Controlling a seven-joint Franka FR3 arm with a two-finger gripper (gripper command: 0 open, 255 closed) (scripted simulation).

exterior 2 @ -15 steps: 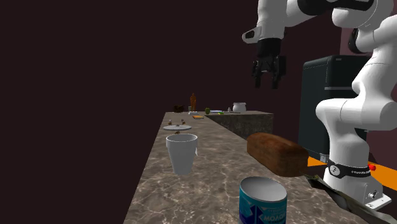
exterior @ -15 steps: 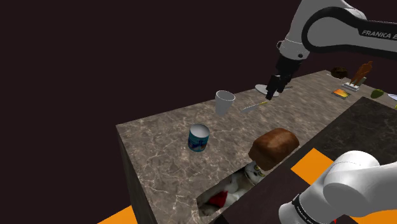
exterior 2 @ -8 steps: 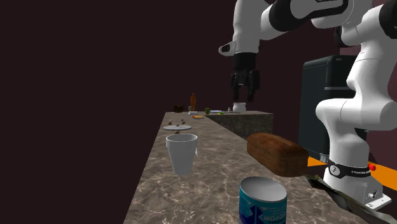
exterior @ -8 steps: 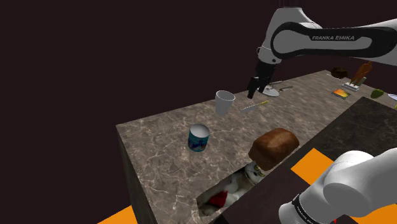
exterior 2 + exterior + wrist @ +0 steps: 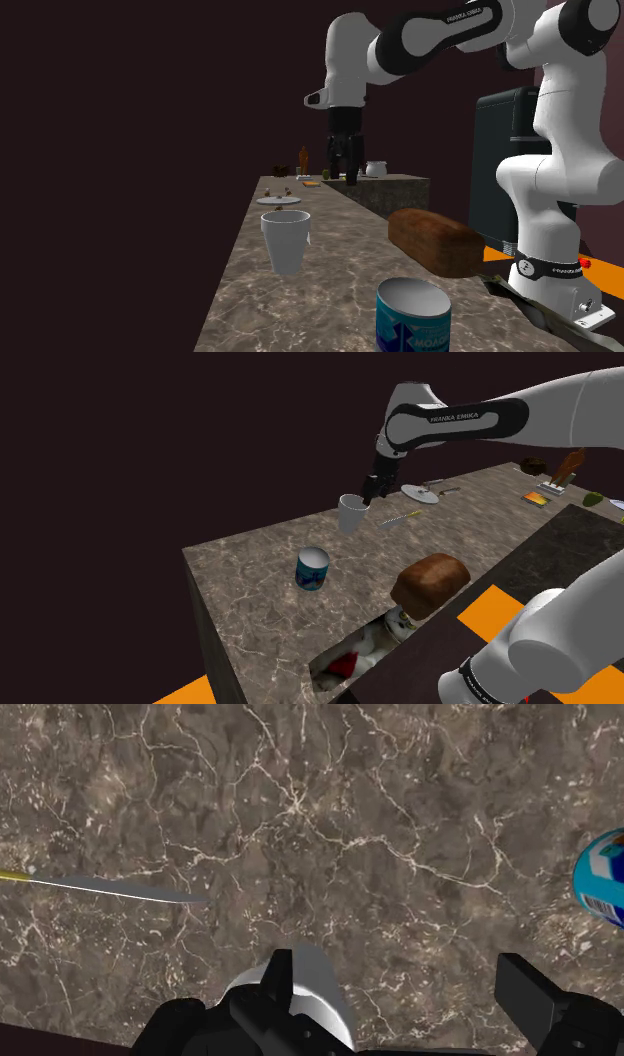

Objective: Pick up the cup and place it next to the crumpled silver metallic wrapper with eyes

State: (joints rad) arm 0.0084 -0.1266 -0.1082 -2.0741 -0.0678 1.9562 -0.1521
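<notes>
The white cup [image 5: 352,513] stands upright on the marble counter [image 5: 260,582], towards its far edge. My black gripper [image 5: 368,498] hangs open just above the cup's rim, on the shoulder view's right of it. In the wrist view the cup [image 5: 318,994] lies partly under one finger [image 5: 268,1004], off-centre from the gap of the gripper [image 5: 400,966]. From the second exterior view the cup [image 5: 286,240] is near and the gripper [image 5: 344,178] is higher and behind it. A pale crumpled thing with red parts [image 5: 372,644] lies in a recess at the counter's near edge.
A blue-and-white can [image 5: 312,568] stands in front of the cup. A brown loaf [image 5: 430,584] sits near the recess. Beyond the cup lie a yellow-handled knife [image 5: 400,517] and a grey plate [image 5: 420,493]. Small items crowd the counter's far end [image 5: 560,477].
The arm has swung towards the shoulder view's left and down, from over the plate to just above the cup. The fingers stayed open and the cup has not moved.
</notes>
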